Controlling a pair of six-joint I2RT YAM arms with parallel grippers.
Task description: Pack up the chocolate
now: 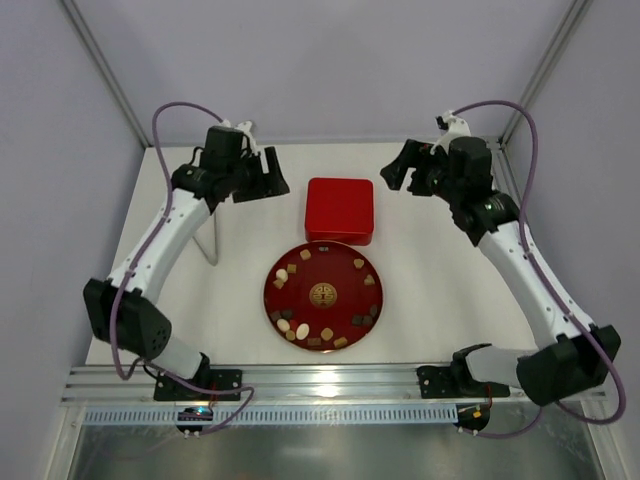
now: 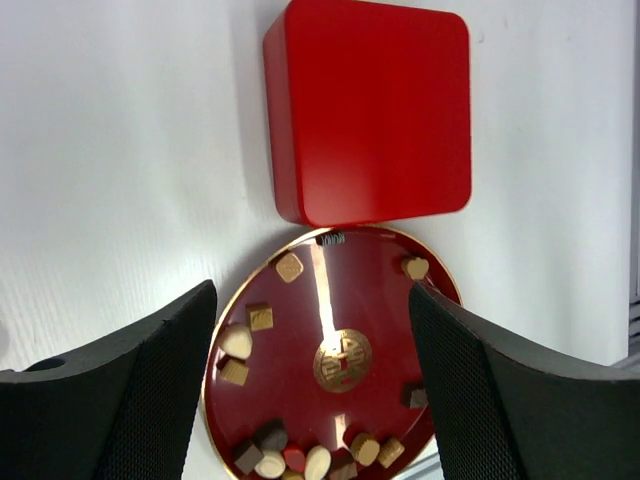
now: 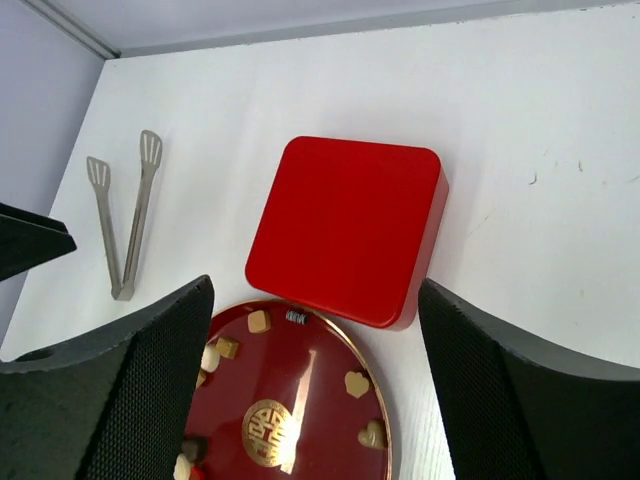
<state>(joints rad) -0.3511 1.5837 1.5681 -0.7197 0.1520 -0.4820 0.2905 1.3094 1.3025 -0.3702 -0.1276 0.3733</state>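
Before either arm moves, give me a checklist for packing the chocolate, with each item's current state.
1. Left gripper open, empty: ok.
2. Right gripper open, empty: ok.
3. Red box opened for packing: not ok, it is closed.
4. Chocolate lying loose on the red plate: ok.
5. Tongs lying free, untouched: ok.
6. Room inside the box: cannot tell.

The chocolate (image 1: 301,327) is sitting loose on the red plate (image 1: 345,297).
Small dark brown, tan and cream-white pieces are lying in a ring just inside the rim, square, round and oval ones mixing together and crowding thickest along the near-left edge.
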